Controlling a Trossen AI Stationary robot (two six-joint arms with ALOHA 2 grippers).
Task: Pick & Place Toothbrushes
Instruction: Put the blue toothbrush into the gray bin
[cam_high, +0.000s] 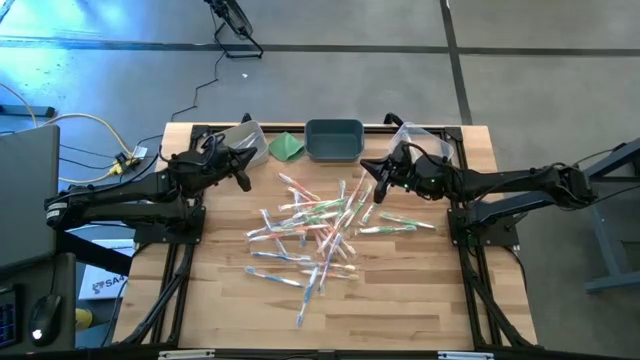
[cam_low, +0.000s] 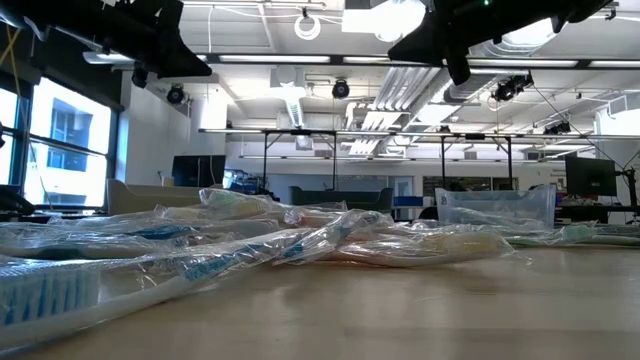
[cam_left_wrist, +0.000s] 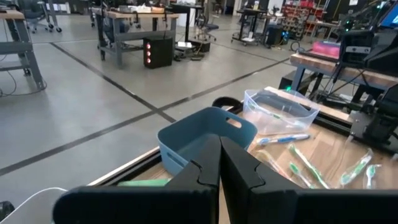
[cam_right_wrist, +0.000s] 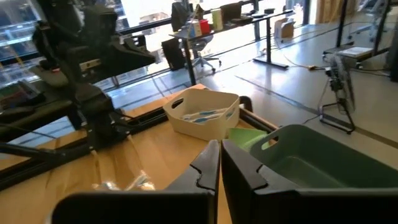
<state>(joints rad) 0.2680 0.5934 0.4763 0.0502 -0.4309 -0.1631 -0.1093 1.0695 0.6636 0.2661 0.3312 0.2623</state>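
Note:
Several toothbrushes (cam_high: 320, 230) in clear wrappers lie in a loose heap on the middle of the wooden table; the low view shows the toothbrushes (cam_low: 300, 240) flat on the top. My left gripper (cam_high: 246, 172) hovers above the table, left of the heap, shut with nothing in it; its shut fingers (cam_left_wrist: 219, 158) point toward the blue bin (cam_left_wrist: 205, 140). My right gripper (cam_high: 366, 172) hovers right of the heap, shut and empty; its fingers (cam_right_wrist: 219, 158) point across the far part of the table.
A blue-grey bin (cam_high: 335, 140) stands at the far middle edge, a folded green cloth (cam_high: 287, 147) beside it. A cream-white bin (cam_high: 245, 135) at the far left holds toothbrushes (cam_right_wrist: 202, 116). A clear bin (cam_high: 425, 135) stands far right. Bare wood lies toward the near edge.

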